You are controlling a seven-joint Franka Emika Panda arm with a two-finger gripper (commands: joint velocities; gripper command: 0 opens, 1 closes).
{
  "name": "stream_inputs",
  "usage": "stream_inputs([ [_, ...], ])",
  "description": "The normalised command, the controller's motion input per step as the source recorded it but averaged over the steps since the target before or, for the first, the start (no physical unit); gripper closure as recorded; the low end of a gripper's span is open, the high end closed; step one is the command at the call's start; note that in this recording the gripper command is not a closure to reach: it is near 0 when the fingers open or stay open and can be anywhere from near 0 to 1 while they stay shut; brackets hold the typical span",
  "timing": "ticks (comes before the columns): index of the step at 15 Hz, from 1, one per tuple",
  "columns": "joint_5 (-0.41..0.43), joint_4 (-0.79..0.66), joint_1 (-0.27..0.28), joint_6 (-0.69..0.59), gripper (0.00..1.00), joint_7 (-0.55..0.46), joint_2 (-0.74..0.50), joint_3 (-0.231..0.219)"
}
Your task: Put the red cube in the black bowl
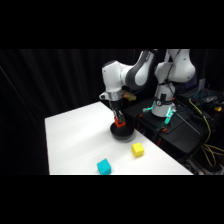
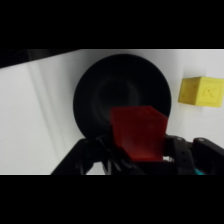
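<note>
The white robot arm's two-finger gripper (image 1: 119, 121) hangs right over the small round black bowl (image 1: 122, 133) on the white table (image 1: 75, 135). It is pinching the small red cube (image 2: 138, 133) between its fingers. In the wrist view the red cube sits in front of the bowl's dark middle, held above it. A small yellow cube (image 1: 137, 150) lies on the table near the bowl. A small cyan cube (image 1: 104, 167) lies farther off, by the table's front edge.
</note>
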Motion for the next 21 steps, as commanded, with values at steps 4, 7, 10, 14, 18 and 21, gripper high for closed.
stream_inputs([
  [4,0.152,0.16,-0.055,0.18,0.0,-0.1,0.29,-0.001],
  [7,0.064,0.2,-0.04,0.02,0.0,-0.03,0.16,0.018],
  [10,-0.134,0.15,0.025,-0.24,0.0,0.17,-0.16,-0.016],
  [14,-0.216,0.14,0.053,-0.54,0.0,0.26,-0.44,-0.047],
  [18,-0.115,0.08,0.017,-0.55,0.0,0.16,-0.56,-0.028],
  [21,-0.113,0.08,0.003,-0.39,0.0,0.14,-0.48,-0.002],
])
